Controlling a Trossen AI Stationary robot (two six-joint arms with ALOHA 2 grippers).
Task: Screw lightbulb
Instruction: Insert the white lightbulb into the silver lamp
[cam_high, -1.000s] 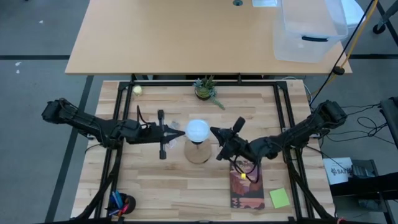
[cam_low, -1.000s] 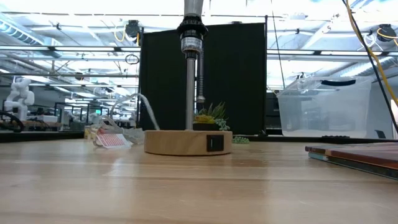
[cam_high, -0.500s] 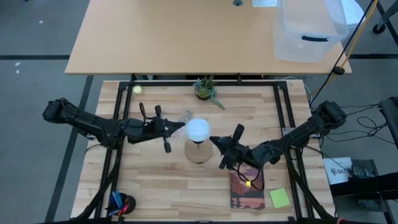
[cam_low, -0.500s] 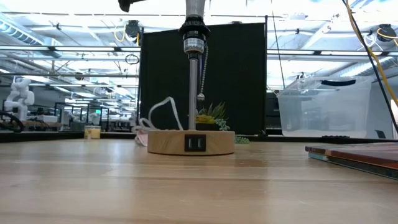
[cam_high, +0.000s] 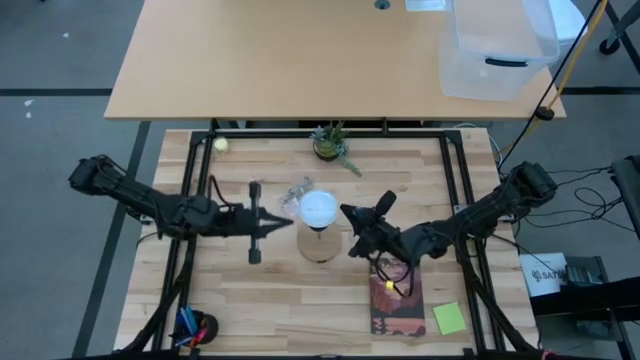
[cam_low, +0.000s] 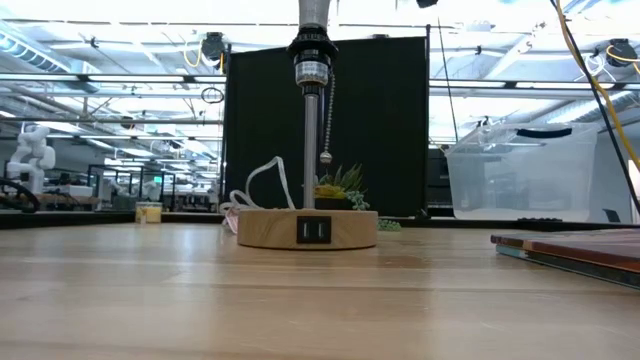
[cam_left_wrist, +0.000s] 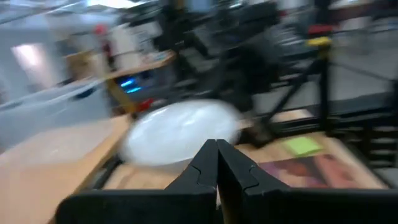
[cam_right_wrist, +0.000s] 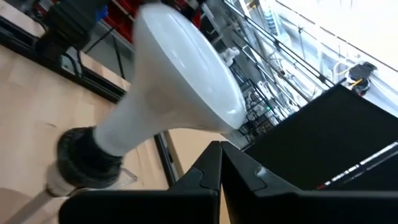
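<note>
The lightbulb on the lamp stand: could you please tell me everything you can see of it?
The lightbulb is white and frosted, a round globe tapering to a pale cone neck. It stands upright, globe up, seated in the black socket atop the lamp's metal post, above the round wooden base. Its screw end is hidden inside the socket. Neither gripper touches it: the left gripper and right gripper flank it, both shut.

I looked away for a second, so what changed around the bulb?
The left gripper backed away from the lightbulb; the right gripper swung back beside it. The wooden lamp base turned slightly. Bulb stayed in its socket; both grippers shut.
</note>
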